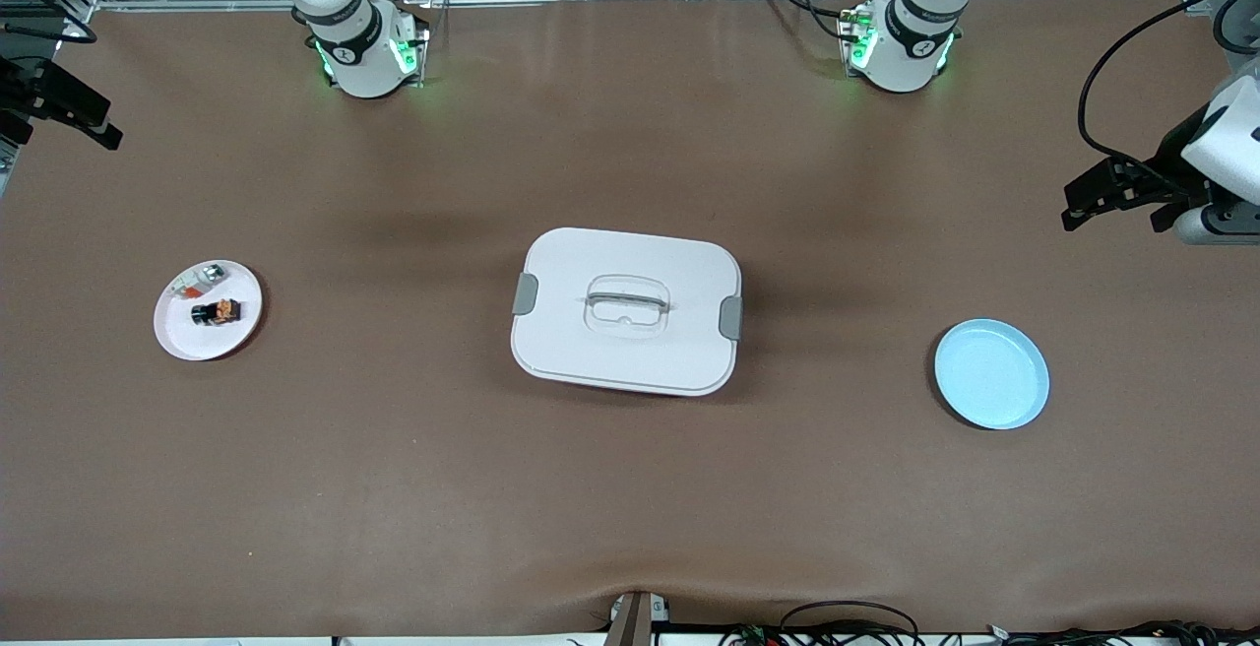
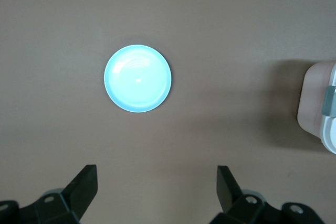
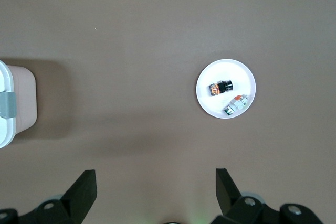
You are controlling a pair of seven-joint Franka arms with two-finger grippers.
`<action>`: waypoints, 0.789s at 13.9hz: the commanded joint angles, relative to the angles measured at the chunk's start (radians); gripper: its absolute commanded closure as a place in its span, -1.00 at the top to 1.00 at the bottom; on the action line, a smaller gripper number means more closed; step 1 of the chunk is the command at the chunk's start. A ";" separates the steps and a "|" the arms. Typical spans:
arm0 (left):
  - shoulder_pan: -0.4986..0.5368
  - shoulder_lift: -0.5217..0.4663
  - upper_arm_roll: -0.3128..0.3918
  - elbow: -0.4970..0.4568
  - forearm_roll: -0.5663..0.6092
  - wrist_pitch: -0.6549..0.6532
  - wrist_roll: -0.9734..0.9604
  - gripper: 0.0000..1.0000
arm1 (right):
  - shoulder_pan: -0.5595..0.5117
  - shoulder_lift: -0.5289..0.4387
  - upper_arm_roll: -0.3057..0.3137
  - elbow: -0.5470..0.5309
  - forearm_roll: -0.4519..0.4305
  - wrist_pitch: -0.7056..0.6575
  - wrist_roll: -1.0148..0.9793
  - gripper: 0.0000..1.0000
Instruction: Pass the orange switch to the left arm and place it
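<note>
The orange switch (image 1: 217, 311) is a tiny black part with an orange end. It lies on a small white plate (image 1: 177, 336) toward the right arm's end of the table, and also shows in the right wrist view (image 3: 220, 87). The white box (image 1: 626, 311) with grey clips stands at the table's middle. My right gripper (image 1: 71, 134) is open and empty, high over the table by that plate; the right wrist view (image 3: 155, 174) shows its jaws wide apart. My left gripper (image 1: 1073, 208) is open and empty, high near the blue plate (image 1: 991, 373); its jaws (image 2: 157, 174) are wide apart.
A small silver-white part with a red-orange bit (image 1: 202, 280) lies on the white plate beside the switch. The blue plate (image 2: 137, 78) has nothing on it. The box's edge shows in both wrist views (image 2: 320, 103) (image 3: 16, 103). Cables hang at the table's near edge.
</note>
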 commanded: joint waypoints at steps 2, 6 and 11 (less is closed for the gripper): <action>-0.001 0.007 -0.001 0.023 -0.009 -0.027 0.022 1.00 | -0.010 -0.024 0.002 -0.021 -0.007 0.005 -0.012 1.00; 0.008 0.007 -0.001 0.023 -0.016 -0.027 0.025 1.00 | -0.012 -0.024 0.002 -0.021 -0.007 0.009 -0.012 1.00; 0.010 0.008 -0.001 0.023 -0.016 -0.027 0.025 1.00 | -0.014 -0.022 0.001 -0.012 -0.008 0.006 -0.012 1.00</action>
